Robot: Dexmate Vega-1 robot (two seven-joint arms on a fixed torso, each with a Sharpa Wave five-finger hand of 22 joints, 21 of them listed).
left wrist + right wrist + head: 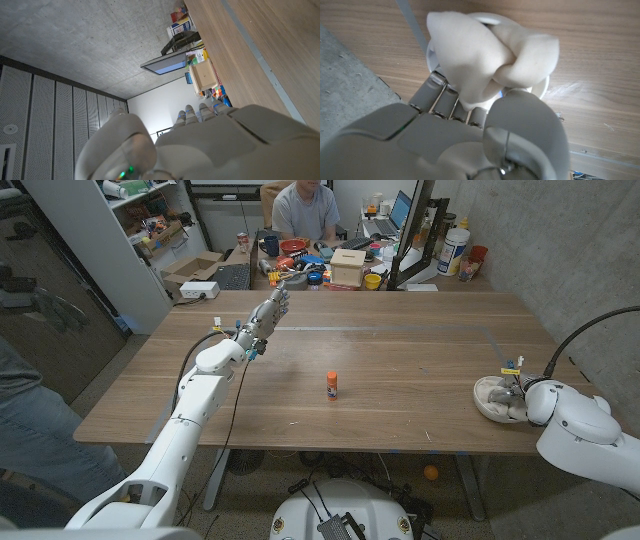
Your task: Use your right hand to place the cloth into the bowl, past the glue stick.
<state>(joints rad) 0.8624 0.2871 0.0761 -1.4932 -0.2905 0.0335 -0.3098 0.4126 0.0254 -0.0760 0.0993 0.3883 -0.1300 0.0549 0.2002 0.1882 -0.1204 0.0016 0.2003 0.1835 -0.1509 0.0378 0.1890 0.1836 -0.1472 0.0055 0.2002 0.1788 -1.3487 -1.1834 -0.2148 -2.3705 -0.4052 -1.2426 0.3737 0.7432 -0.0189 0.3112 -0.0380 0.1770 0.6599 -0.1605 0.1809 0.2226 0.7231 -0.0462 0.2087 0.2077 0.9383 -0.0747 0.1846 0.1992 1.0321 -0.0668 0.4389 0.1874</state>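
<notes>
Now cloth [490, 55] in right hand [470, 130], over bowl [487, 394]

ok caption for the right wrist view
Right hand holds the white cloth over the bowl on the wooden table.

A bunched cream cloth [490, 60] sat in my right hand [470, 135] over the white bowl [492, 398]; the orange-capped glue stick [332, 385] stood upright mid-table.

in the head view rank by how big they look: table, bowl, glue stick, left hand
1. table
2. bowl, partly hidden
3. left hand, close to the bowl in apparent size, so unsure
4. glue stick
</notes>
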